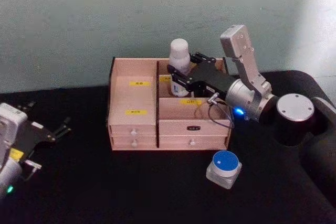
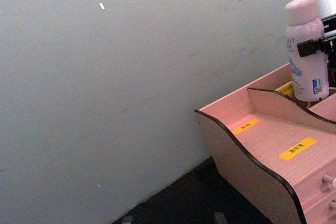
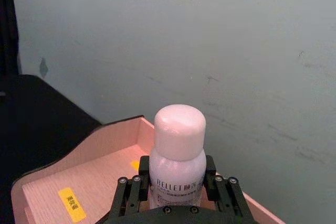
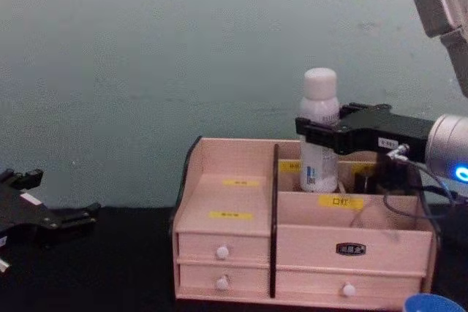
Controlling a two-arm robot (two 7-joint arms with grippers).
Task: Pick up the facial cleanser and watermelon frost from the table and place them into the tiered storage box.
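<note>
The facial cleanser, a white bottle with a rounded cap, is being lowered upright into the back right compartment of the tiered storage box. My right gripper is shut on the bottle's body, one finger on each side, as the right wrist view shows the bottle between them. The chest view has the bottle rising above the box's rim. The watermelon frost, a small clear jar with a blue lid, sits on the table in front of the box's right end. My left gripper rests open at the far left.
The black table ends at a pale green wall just behind the box. The box's left compartments and front right tier hold nothing. My right arm reaches over the box's right side from the right.
</note>
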